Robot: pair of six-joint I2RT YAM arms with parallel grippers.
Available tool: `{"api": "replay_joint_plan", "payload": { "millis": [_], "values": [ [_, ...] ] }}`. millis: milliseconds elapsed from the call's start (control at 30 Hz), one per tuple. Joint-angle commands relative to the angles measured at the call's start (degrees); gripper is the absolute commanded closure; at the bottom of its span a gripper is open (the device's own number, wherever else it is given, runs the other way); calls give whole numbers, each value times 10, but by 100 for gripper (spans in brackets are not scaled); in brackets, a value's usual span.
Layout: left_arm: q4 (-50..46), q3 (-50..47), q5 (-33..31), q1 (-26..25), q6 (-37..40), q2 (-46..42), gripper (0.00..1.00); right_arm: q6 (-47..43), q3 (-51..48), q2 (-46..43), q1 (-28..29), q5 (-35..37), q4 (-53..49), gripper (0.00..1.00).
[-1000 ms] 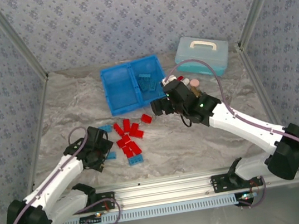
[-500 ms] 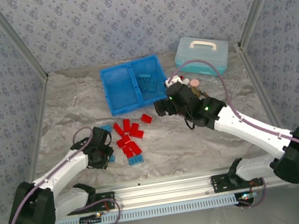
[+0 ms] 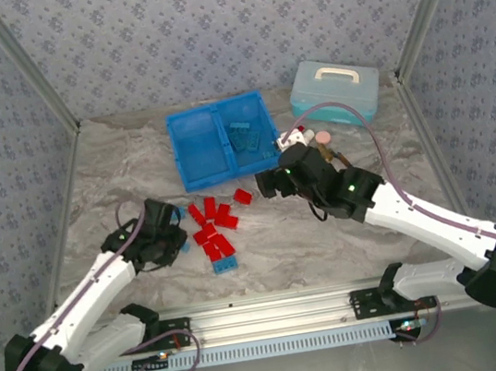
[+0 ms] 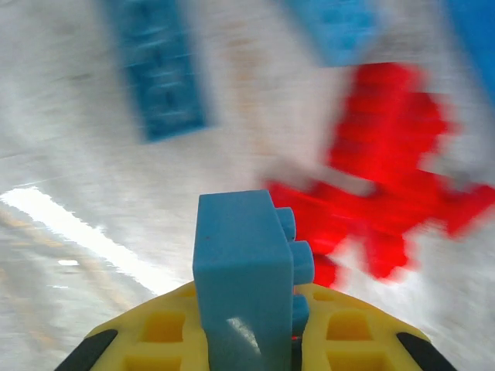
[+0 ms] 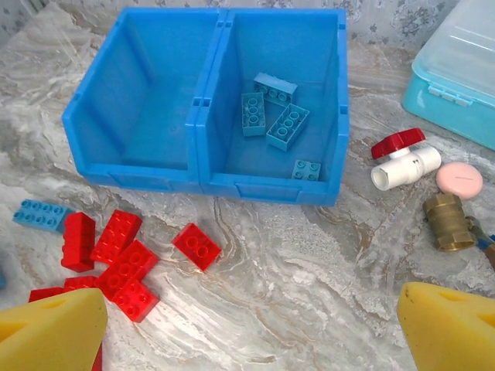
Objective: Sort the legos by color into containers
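The left claw sits low over the table, near its front edge. Its yellow pads are pressed together on a light blue lego. The lego stands upright between them, studs facing right in the wrist view. Just ahead of this claw everything is blurred. A long blue brick lies up to its left, another blue brick lies farther ahead, and a red pile spreads ahead to its right.

The right claw hangs farther out over the table, spread wide, with nothing between its fingertips. Close below it on its left lies a cluster of red legos. A single red lego lies apart from them, a little left of the claw's centre line. A flat light blue brick lies at the cluster's far-left edge.

Straight beyond this claw stands the blue bin, its two compartments side by side. The right compartment holds four light blue legos: three close together near the middle and a small one by the front wall.

To the claw's right lie a brass fitting, a pink disc and a white valve with a red handle. Farthest right is the pale teal case.
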Motion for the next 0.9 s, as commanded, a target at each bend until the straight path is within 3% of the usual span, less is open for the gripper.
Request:
{"api": "replay_joint_plan", "payload": {
  "millis": [0, 300, 500, 700, 867],
  "values": [
    [-6, 99, -41, -30, 68, 28, 97, 36, -22, -35, 14, 38, 1, 1],
    [-27, 457, -160, -122, 254, 326, 96, 88, -94, -114, 25, 74, -5, 1],
    [-85, 680, -281, -123, 332, 545, 95, 107, -104, -147, 28, 85, -33, 1],
    [-67, 838, -261, -102, 420, 697, 91, 125, -114, -178, 33, 100, -52, 1],
    [-61, 926, -225, -93, 449, 791, 91, 133, -125, -191, 37, 105, -52, 1]
  ]
}}
